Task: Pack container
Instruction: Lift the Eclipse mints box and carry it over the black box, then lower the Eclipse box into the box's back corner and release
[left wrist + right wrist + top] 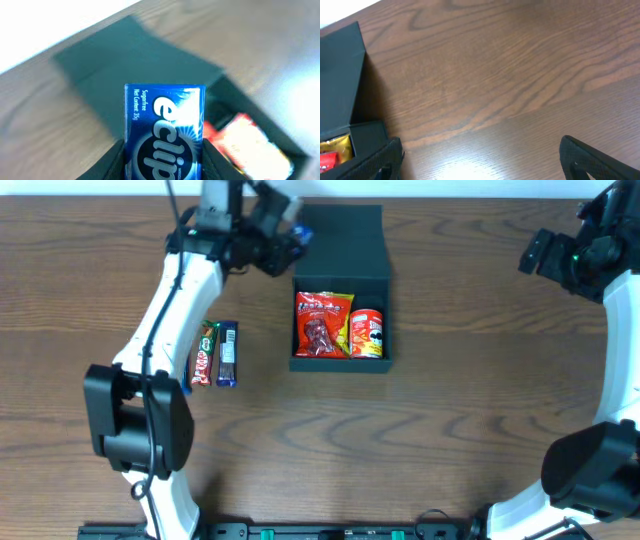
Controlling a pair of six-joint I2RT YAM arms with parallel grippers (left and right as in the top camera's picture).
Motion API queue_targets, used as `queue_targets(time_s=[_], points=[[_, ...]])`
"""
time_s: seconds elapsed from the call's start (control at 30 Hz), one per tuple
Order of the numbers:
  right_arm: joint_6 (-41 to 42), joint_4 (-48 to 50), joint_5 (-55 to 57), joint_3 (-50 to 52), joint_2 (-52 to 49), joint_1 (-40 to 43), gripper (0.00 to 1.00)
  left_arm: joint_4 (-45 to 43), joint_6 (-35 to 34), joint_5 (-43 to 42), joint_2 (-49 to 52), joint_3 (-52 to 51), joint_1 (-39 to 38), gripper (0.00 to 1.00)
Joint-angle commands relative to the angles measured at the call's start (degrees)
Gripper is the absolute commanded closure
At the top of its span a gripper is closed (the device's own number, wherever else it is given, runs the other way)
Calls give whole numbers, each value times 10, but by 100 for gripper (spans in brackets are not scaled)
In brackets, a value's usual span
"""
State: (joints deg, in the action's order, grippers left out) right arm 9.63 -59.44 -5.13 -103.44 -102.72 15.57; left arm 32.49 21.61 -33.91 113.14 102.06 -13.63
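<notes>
Container [345,240] dark matte, lid open; L fingers [112,161] pinch gum pack [164,135]; R fingers [600,160] spread.

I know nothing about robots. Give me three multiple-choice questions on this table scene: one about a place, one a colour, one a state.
1. Where do the two snack bars lie relative to the container? A inside it; B on the table to its left; C behind it.
2. What colour is the pack in the left gripper? A blue; B green; C yellow.
3. The container's lid is: A shut; B open; C missing.
Answers: 1 B, they lie on bare wood; 2 A, the wrist view shows blue; 3 B, the flap lies back.
</notes>
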Motion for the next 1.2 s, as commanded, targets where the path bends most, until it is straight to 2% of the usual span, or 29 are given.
queue_targets(time_s=[0.0,0.13,0.27,0.53,0.87,1.17], points=[[-5,4,2,-4,4,1,1,25,124,-7,-9,35,-52,94],[-5,9,2,-4,4,1,1,30,213,140,-6,39,-124,94],[-12,9,2,-4,4,1,1,26,270,210,12,39,-170,94],[-31,-1,2,-4,4,1,1,-28,372,185,83,39,-175,94],[-41,-3,2,-4,4,1,1,-54,371,203,129,39,-175,94],[-41,-2,2,-4,4,1,1,-52,371,174,131,39,-175,94]])
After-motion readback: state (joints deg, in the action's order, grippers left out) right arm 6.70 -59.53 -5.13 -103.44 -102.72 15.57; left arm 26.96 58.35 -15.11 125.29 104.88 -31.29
